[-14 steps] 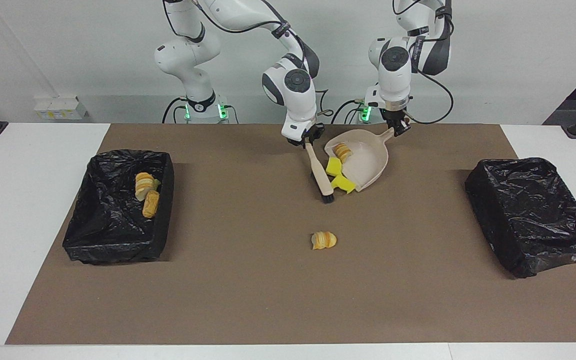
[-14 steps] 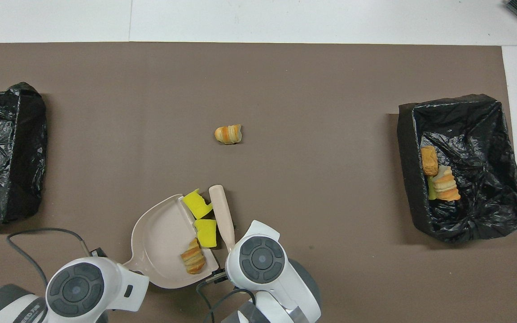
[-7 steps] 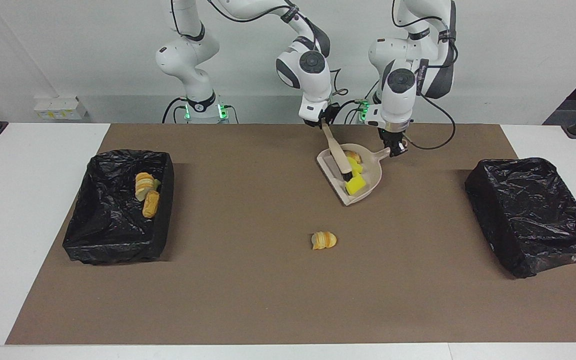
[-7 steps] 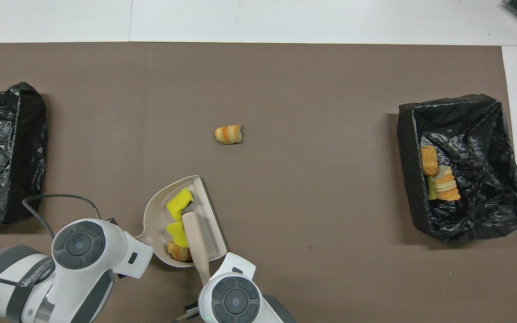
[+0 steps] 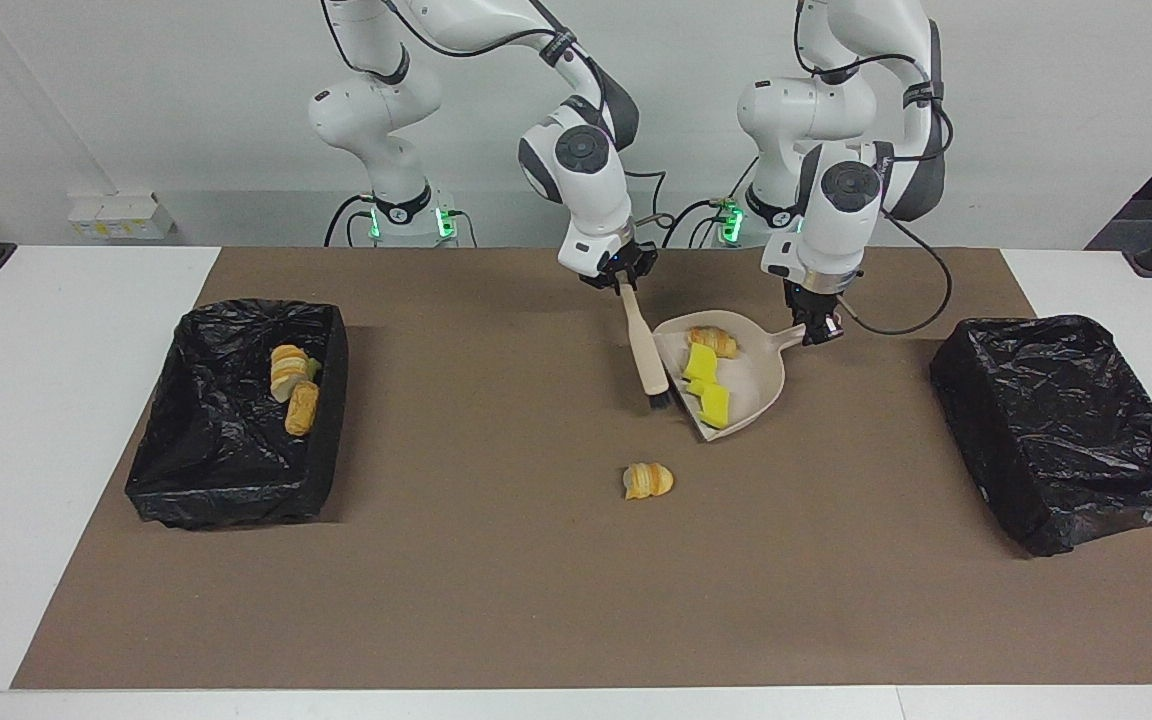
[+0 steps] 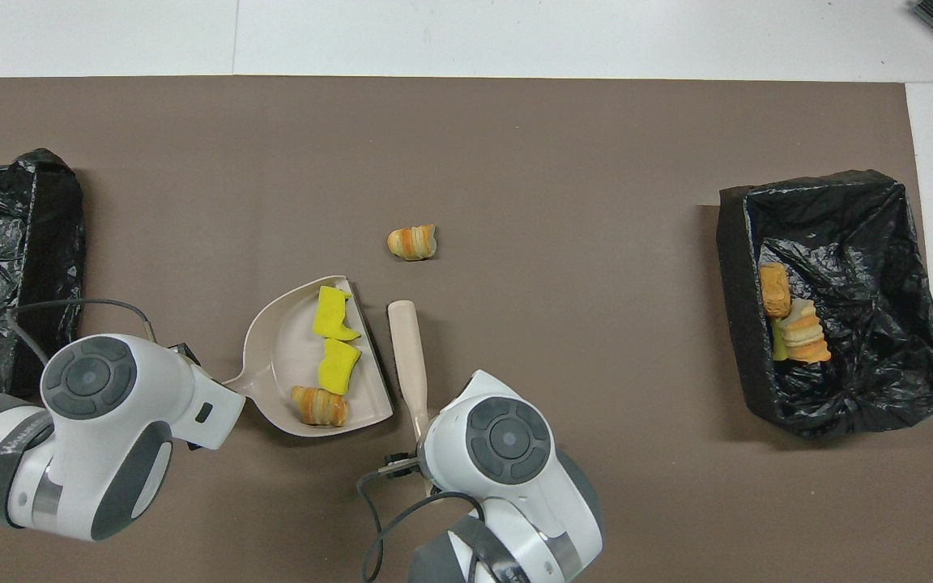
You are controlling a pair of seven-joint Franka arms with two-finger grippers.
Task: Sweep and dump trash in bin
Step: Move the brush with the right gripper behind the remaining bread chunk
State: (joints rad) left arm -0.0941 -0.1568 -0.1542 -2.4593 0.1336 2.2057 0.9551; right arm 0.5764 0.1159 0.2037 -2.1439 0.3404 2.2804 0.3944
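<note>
Your left gripper (image 5: 820, 330) is clamped on the dustpan (image 5: 746, 385) handle and your right gripper (image 5: 621, 280) on the brush (image 5: 644, 350), whose bristles stand just beside the pan's open lip. With two yellow sponge chunks (image 5: 706, 385) and a bread lump (image 5: 714, 341) aboard, keep the pan level, set its lip on the mat near the lone striped golden lump (image 5: 648, 481) lying farther from the robots, and draw the brush low across it. Three more scraps (image 5: 293, 385) sit in the black-lined bin (image 5: 161, 470) toward the right arm's end; the other bin (image 5: 1066, 430) shows nothing inside.
</note>
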